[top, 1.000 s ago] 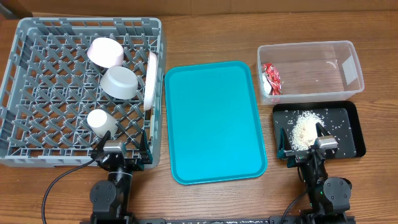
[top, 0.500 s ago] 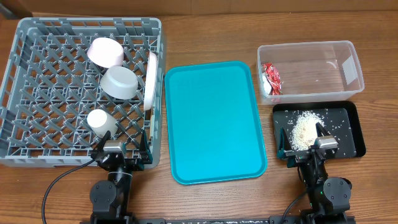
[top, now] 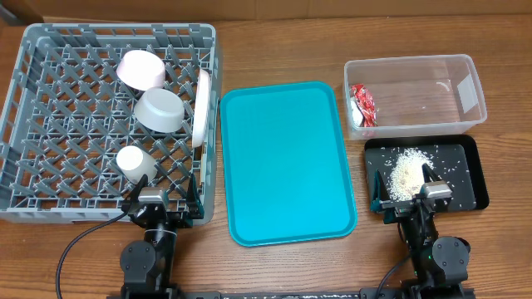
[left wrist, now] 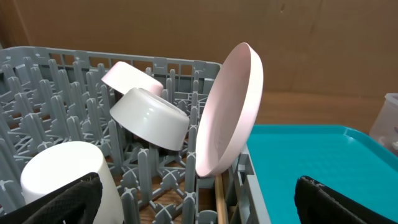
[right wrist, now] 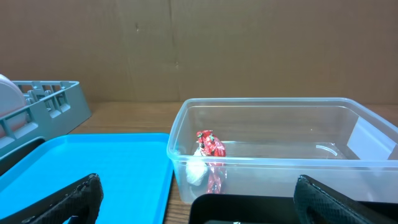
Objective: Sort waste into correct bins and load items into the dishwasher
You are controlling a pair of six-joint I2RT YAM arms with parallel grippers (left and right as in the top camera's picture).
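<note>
The grey dish rack [top: 50, 50] at the left holds the pink bowl [top: 140, 68], the grey-white bowl [top: 160, 109], the white cup [top: 134, 161] and the white plate [top: 201, 106] standing on edge. A chopstick [left wrist: 219, 200] lies in the rack below the plate [left wrist: 227, 112]. The red wrapper [top: 362, 104] lies in the clear tub [top: 465, 66], also in the right wrist view [right wrist: 210, 148]. The rice pile [top: 406, 171] lies on the black tray [top: 470, 178]. My left gripper [top: 158, 203] is open and empty at the rack's front edge. My right gripper [top: 413, 199] is open and empty at the black tray's front edge.
A large teal serving tray [top: 287, 162] lies in the middle of the wooden table, between the rack and the bins. A brown cardboard wall stands behind the table.
</note>
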